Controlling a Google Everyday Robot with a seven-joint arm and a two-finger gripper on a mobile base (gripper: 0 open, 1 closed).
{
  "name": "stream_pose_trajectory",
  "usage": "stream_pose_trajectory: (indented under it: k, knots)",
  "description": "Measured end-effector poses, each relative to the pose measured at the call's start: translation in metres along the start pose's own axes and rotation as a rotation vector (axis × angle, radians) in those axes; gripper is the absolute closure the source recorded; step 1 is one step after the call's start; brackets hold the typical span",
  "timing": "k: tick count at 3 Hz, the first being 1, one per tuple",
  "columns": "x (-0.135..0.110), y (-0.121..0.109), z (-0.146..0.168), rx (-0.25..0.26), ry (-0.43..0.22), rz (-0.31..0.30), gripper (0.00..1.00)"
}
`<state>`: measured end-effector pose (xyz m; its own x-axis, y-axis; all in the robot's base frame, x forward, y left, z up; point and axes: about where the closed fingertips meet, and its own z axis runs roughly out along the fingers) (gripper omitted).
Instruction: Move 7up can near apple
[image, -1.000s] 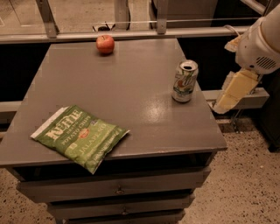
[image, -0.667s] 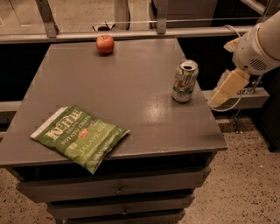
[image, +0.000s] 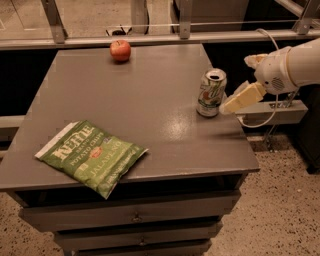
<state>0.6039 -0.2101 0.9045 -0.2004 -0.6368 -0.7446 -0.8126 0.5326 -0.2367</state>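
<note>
The 7up can (image: 211, 93) stands upright near the right edge of the grey table (image: 150, 90), silver-white with green and red marks. The red apple (image: 120, 50) sits at the table's far edge, left of centre and well away from the can. My gripper (image: 235, 86) comes in from the right on a white arm, just right of the can. It is open and empty. Its lower cream finger (image: 243, 97) points at the can's right side, almost touching it.
A green Kettle chip bag (image: 90, 154) lies flat at the front left of the table. The table has drawers below its front edge. A metal railing (image: 180, 35) runs behind the table. A grey shelf (image: 280, 112) stands to the right.
My gripper has moved left toward the can, so its lower finger now lies right beside the can. The can, apple and chip bag have not moved.
</note>
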Motion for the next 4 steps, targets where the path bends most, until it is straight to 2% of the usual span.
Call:
stream_pose_trajectory:
  k: [1,2,3,4]
  knots:
    - [-0.005,-0.008,0.026,-0.025,-0.148,0.078,0.00]
    - [-0.013,-0.005,0.049,-0.067,-0.232,0.138,0.03]
    - [-0.018,0.001,0.061,-0.104,-0.272,0.172,0.33]
    - [-0.041,-0.015,0.041,-0.071,-0.317,0.138,0.64]
